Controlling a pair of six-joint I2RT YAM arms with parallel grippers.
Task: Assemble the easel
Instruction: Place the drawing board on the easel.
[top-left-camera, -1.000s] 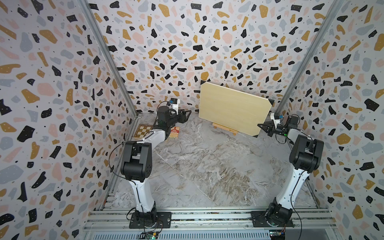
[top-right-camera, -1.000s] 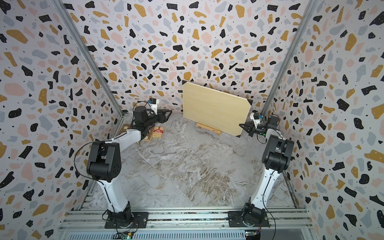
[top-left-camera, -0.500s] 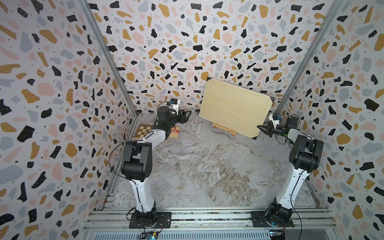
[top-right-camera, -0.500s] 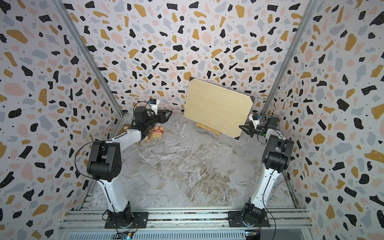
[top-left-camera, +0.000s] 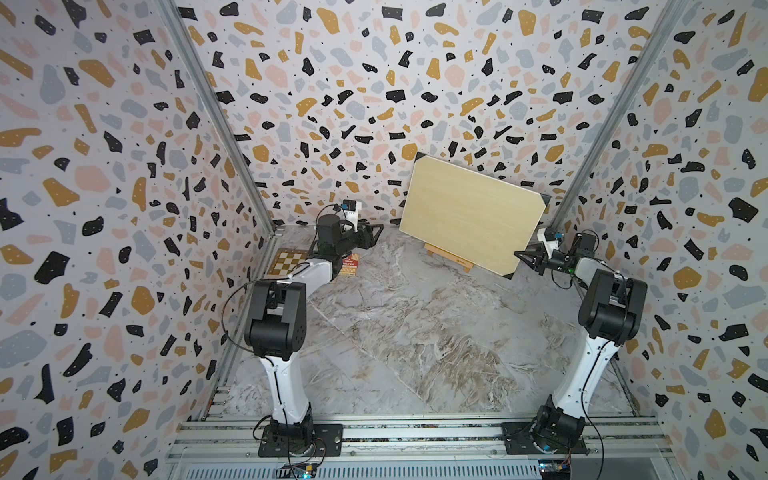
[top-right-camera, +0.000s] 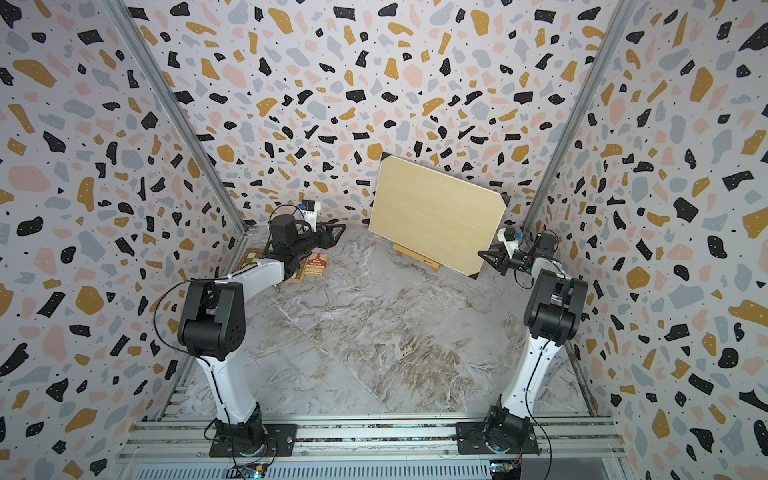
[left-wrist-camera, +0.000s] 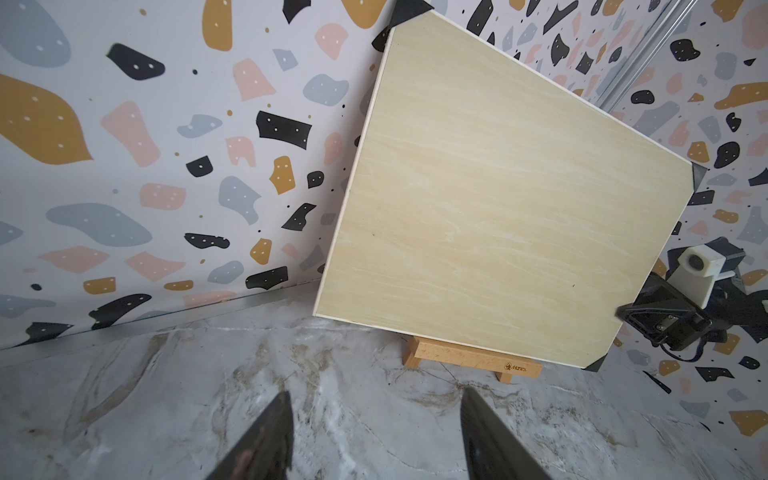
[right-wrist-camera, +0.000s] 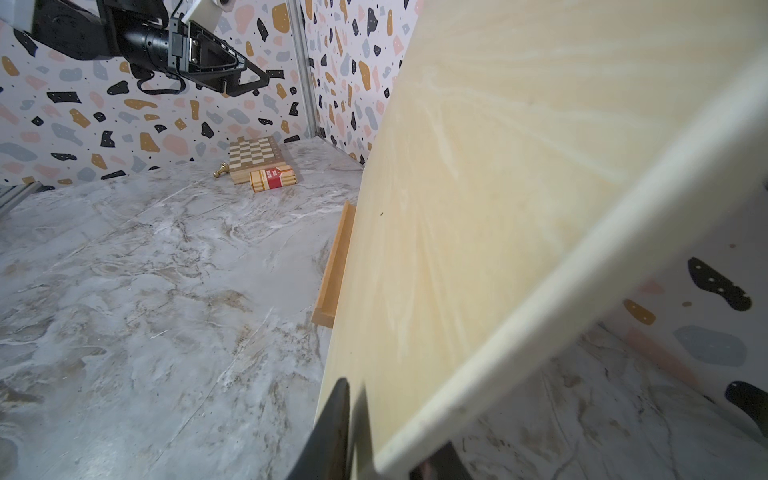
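Lying beyond the easel (right-wrist-camera: 336, 257), pawn (right-wrist-camera: 221, 169) shows right-wrist only.

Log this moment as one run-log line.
left claw: open, empty | right claw: shut on wooden board edge | wooden board: tilted, in front of easel | easel: standing, mostly hidden

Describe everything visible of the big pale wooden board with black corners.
The large pale plywood-looking board is a thin rectangular panel with faint grain. Black caps show at three corners, none at the fourth. It stands tilted, its lower edge seemingly on the small orange-brown wooden easel. The right gripper grips its side edge near the lower corner.
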